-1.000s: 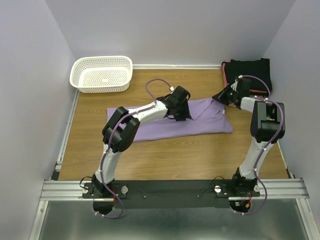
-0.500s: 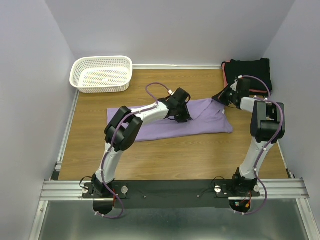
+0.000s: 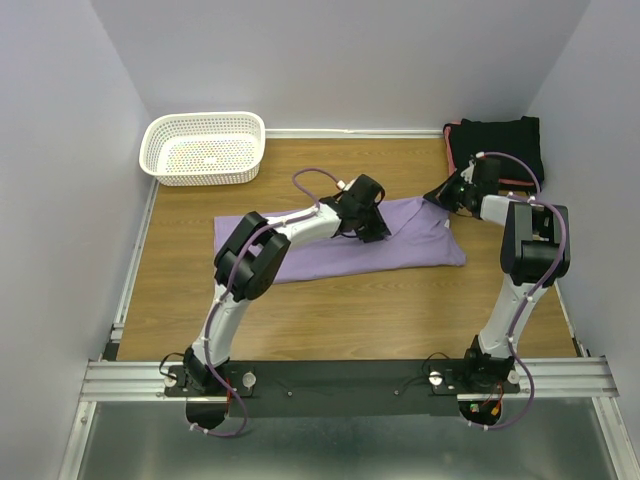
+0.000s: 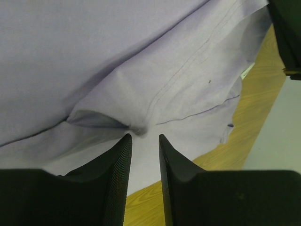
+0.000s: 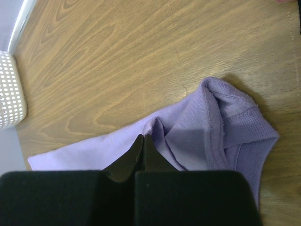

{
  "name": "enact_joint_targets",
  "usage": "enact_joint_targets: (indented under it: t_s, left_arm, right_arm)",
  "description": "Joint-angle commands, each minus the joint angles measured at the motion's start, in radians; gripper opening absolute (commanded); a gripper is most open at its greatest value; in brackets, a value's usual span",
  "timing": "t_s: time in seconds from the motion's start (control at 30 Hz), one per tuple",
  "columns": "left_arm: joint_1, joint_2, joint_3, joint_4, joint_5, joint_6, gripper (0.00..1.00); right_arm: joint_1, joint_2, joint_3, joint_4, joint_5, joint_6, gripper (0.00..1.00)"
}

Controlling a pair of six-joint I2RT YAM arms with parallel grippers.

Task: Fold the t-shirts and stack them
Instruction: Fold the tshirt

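The lavender t-shirt (image 3: 320,255) lies flat across the middle of the table, its collar end at the right. My left gripper (image 3: 375,228) is low over the shirt's upper middle. In the left wrist view its jaws (image 4: 145,136) stand a narrow gap apart, with a small pucker of cloth (image 4: 138,128) just ahead of the tips. My right gripper (image 3: 438,197) is at the shirt's far right corner. In the right wrist view it (image 5: 145,136) is shut on a pinch of lavender cloth beside the collar (image 5: 225,108). Folded black shirts (image 3: 500,145) with a coral-red edge (image 3: 452,158) lie at the back right.
A white mesh basket (image 3: 205,148) stands at the back left and shows at the left edge of the right wrist view (image 5: 7,89). Bare wood (image 3: 350,310) lies between the shirt and the arm bases. Walls enclose the table on three sides.
My left gripper has shifted slightly to the right over the shirt. The right arm and the shirt have barely moved.
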Motion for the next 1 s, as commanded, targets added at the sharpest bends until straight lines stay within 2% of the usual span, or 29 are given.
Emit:
enact_joint_targets:
  t_s: [0.0, 0.53, 0.6, 0.73, 0.83, 0.97]
  left_arm:
    - [-0.009, 0.044, 0.028, 0.021, -0.018, -0.034, 0.38]
    - [-0.009, 0.077, 0.032, 0.024, -0.027, -0.054, 0.36]
    - [-0.009, 0.074, 0.029, 0.024, -0.031, -0.057, 0.33]
    - [-0.009, 0.065, 0.025, 0.026, -0.039, -0.056, 0.12]
    - [-0.009, 0.054, 0.020, 0.030, -0.038, -0.044, 0.01]
    - [-0.008, 0.036, 0.014, 0.030, -0.041, -0.038, 0.00]
  right_arm:
    - [0.007, -0.021, -0.012, -0.004, -0.010, 0.000, 0.01]
    - [0.007, -0.024, -0.013, -0.004, -0.015, 0.001, 0.01]
    - [0.007, -0.026, -0.015, -0.004, -0.015, 0.001, 0.01]
    - [0.007, -0.041, -0.021, -0.004, -0.012, -0.002, 0.01]
    - [0.007, -0.054, -0.032, -0.008, 0.000, -0.009, 0.01]
    - [0.007, -0.086, -0.047, -0.009, 0.004, -0.014, 0.01]
